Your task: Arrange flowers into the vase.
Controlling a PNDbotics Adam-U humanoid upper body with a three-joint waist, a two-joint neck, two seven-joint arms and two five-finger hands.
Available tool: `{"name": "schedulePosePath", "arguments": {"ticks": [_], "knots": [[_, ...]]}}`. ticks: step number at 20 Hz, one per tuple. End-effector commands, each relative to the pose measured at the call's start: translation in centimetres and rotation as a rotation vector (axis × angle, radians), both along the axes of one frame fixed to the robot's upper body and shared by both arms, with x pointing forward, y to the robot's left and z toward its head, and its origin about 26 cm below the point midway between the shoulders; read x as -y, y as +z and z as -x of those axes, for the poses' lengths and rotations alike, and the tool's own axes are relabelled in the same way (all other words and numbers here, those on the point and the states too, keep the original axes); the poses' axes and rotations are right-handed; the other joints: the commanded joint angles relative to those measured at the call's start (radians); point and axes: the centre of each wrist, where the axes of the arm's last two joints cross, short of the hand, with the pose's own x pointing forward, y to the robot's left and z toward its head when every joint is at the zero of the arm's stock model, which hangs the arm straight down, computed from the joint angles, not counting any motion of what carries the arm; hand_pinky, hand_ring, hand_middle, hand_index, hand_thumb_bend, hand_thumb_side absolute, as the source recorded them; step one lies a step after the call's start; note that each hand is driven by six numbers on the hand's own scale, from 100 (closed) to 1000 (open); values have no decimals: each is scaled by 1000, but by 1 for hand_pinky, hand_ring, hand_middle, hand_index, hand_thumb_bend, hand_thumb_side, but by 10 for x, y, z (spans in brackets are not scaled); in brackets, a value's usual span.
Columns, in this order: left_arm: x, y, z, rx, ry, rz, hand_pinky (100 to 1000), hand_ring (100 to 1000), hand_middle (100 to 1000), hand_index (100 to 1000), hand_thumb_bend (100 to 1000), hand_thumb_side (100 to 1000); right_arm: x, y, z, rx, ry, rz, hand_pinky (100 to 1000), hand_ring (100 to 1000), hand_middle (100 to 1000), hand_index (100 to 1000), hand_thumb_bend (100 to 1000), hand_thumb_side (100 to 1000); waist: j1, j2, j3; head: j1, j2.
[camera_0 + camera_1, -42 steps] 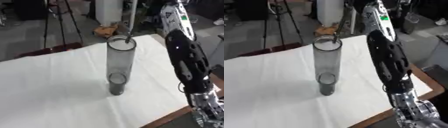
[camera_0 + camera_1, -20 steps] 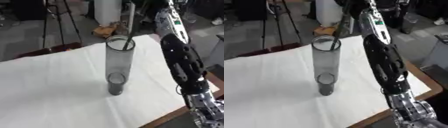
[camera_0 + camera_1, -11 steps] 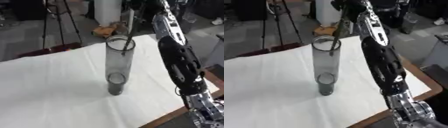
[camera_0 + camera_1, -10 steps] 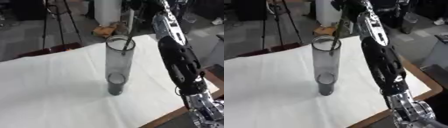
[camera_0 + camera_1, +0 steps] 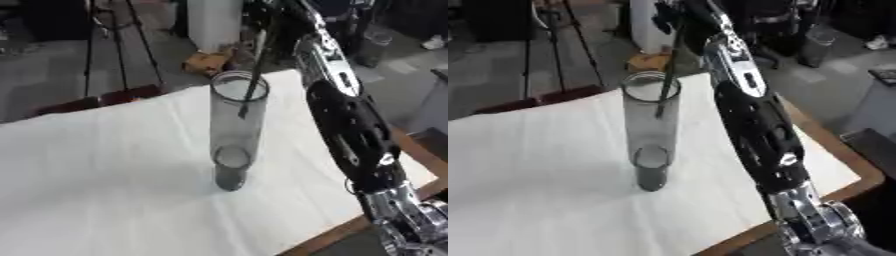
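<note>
the right hand (image 5: 677, 14), at the top of the frame, has lowered its pinched flower stem (image 5: 667, 75) so the tip now sits inside the vase (image 5: 651, 131) at centre. insertion looks underway; the bloom isn't visible.

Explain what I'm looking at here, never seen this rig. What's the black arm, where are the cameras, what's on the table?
Both pictures come from one stereo camera in a humanoid robot's head, looking down at its work: left eye and right eye, same moment. The big black and silver limb is the robot's right arm, reaching up and away from the camera. Its right hand is at the top of the picture, above a tall, clear glass vase with a dark base. The vase stands upright on a table covered with a white cloth. A thin dark flower stem runs down from the hand, its lower end inside the vase mouth. How the fingers grip the stem is too blurred to tell. The left hand is not in view.
</note>
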Motion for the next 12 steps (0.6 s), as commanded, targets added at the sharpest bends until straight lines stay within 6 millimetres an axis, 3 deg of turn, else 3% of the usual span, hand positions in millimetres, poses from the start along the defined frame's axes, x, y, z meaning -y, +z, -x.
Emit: {"name": "schedulePosePath", "arguments": {"ticks": [1,6,12], "knots": [[-2,7,1,20,0,-16,725,669,633,827,523,970,0,11,0,54,-1,42,100,102,100,175,444,429,6,-14,1,-2,-6],[-2,7,1,21,-1,-15,725,669,633,827,522,970,-1,7,-2,91,12,86,100,185,161,226,535,560,5,-12,0,-3,-6],[-2,7,1,22,-1,-15,725,669,633,827,522,970,-1,3,-5,104,17,110,100,193,168,232,543,576,5,-12,0,-3,-6]]}}
